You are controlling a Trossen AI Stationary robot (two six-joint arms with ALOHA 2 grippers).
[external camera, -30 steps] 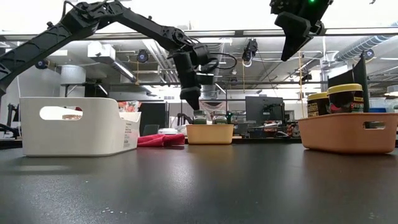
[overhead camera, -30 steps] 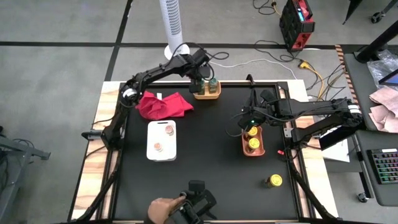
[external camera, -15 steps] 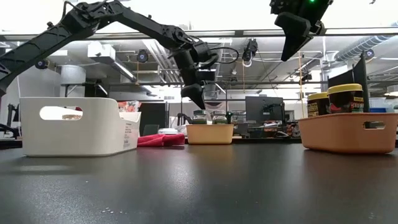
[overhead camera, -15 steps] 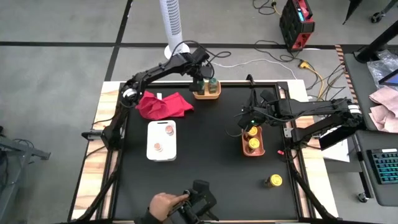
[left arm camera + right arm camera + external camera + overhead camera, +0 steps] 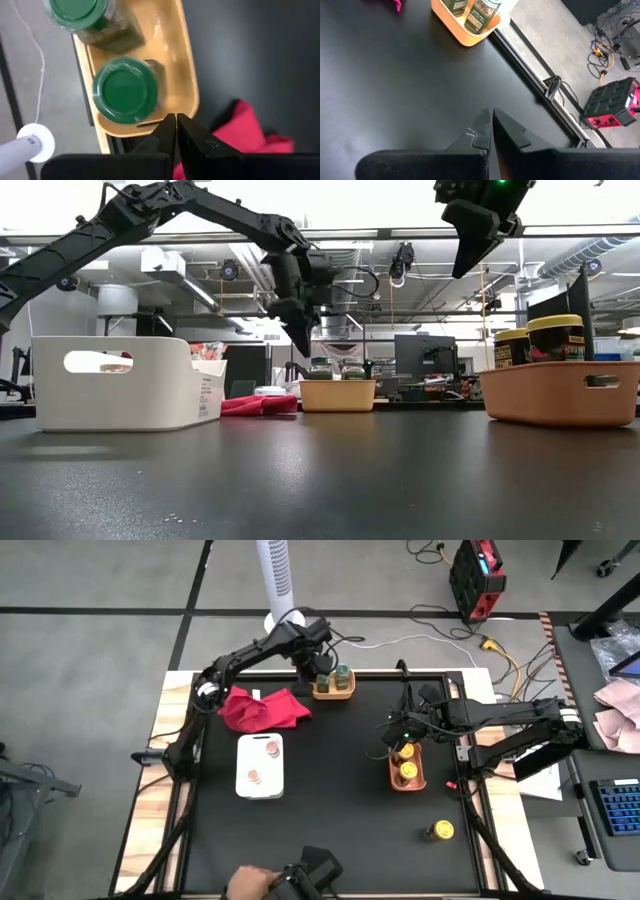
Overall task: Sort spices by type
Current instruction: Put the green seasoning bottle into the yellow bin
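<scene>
— So, where do we stand with the green-lidded jars (image 5: 125, 89)?

— Both sit upright in the yellow tray (image 5: 185, 80), side by side. In our left wrist view the nearer green lid is just ahead of the left gripper (image 5: 176, 125), whose fingers are pressed together with nothing between them.

— What has changed in the last second?

— We were hanging almost directly over that tray; now the left gripper (image 5: 318, 662) has lifted and drawn back a little toward the red cloth (image 5: 264, 708). We judge the green pair as delivered and the arm as pulling clear.

— And the other spices?

— Two pinkish-brown jars (image 5: 262, 762) lie in the white tray (image 5: 244, 780), well away from the left gripper, beyond the cloth. Two yellow jars (image 5: 407, 760) stand in the orange tray (image 5: 409, 785), just under the right gripper (image 5: 402, 733), which has not moved. Its fingers are closed together too, carrying nothing.

— So what is left?

— One yellow jar (image 5: 440, 831) stands loose on the black table (image 5: 340, 800), past the orange tray from the right gripper. We think that is the last piece, and the right arm is nearer to it.

— Anything else around?

— A person's hand (image 5: 243, 883) shows at the table's near edge, well apart from both grippers.
</scene>
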